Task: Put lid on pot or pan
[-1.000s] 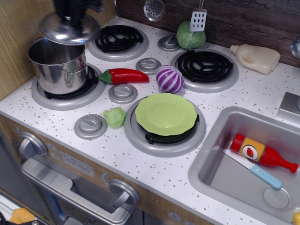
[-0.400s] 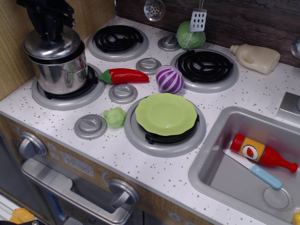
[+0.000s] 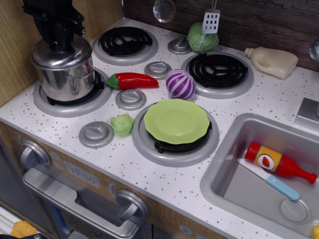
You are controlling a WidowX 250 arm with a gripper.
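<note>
The shiny steel pot (image 3: 67,79) stands on the front-left burner (image 3: 72,99). The domed steel lid (image 3: 60,54) rests on the pot's rim and covers its opening. My black gripper (image 3: 56,34) is directly above the lid's centre, its fingers down at the knob, which they hide. Whether the fingers grip the knob or have let go does not show.
A red pepper (image 3: 132,79) and purple onion (image 3: 180,84) lie right of the pot. A light-green plate (image 3: 176,121) sits on the front-middle burner, with a small green vegetable (image 3: 122,124) beside it. A cabbage (image 3: 202,38) and a bottle (image 3: 271,61) stand behind. The sink (image 3: 234,164) holds a ketchup bottle (image 3: 279,162) and knife.
The gripper carried the lid from up above the pot's right side leftward and down. The lid now sits level on the pot's rim.
</note>
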